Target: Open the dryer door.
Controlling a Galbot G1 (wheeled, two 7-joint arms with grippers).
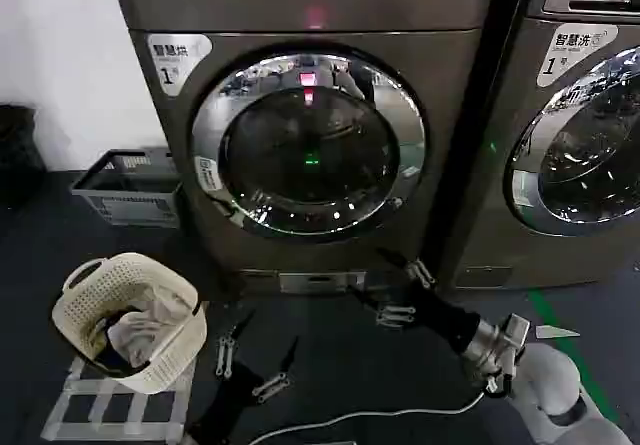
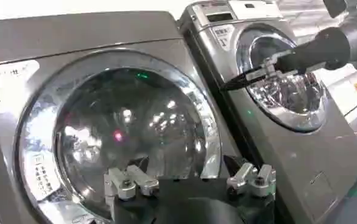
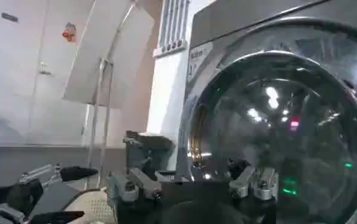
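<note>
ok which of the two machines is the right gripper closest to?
The full-view machine with the red light above its door, not the cropped one at the right edge. The right gripper hangs open below its door's lower right.

White laundry basket (image 1: pixel 130 317) holding clothes, grey crate (image 1: pixel 128 187), second washer (image 1: pixel 560 145)

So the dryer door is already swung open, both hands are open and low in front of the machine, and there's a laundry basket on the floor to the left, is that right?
Not quite. The dryer door is shut, flush in its frame, as the head view shows. The rest stands: the left hand and right hand are open and low in front of the machine, and the laundry basket sits on the floor to the left.
</note>
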